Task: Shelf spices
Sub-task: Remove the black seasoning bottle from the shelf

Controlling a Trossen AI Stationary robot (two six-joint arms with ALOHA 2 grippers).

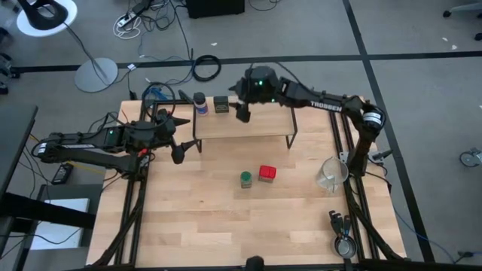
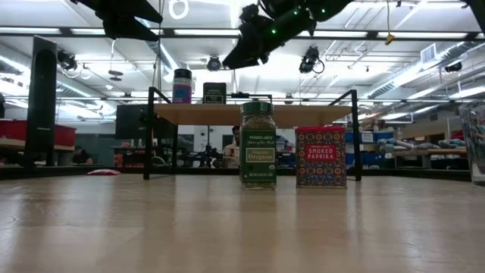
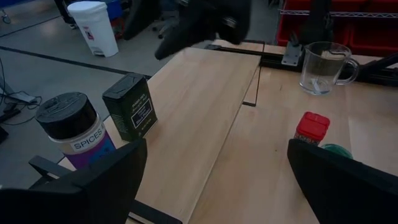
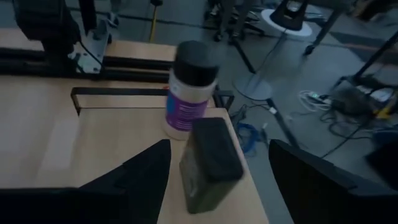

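Overhead, level and wrist views of a two-arm rig at a wooden worktop (image 1: 226, 218). The shelf (image 1: 241, 124) stands across the far half of the worktop, its plank top on thin black legs. Two spices are on the plank near its left end: the blue-capped jar (image 1: 199, 103), upright, and just beside it the olive tin (image 1: 221, 105), also upright; whether the two touch cannot be told. The other two spices stand on the worktop in front of the shelf, close together but apart: the green jar (image 1: 245, 179) and, to its right, the red tin (image 1: 266, 174). In the level view both are upright with labels facing the camera, green jar (image 2: 258, 145) left of red tin (image 2: 320, 157).

The right hand (image 1: 242, 113) hangs over the shelf just right of the olive tin, fingers apart and holding nothing; its wrist view shows the tin (image 4: 210, 165) in the gap between the two fingers with clear space on each side. The left hand (image 1: 178, 153) hovers off the shelf's left front corner, fingers wide apart and empty.

A glass mug (image 1: 330, 174) rests near the worktop's right edge, well apart from the spices.
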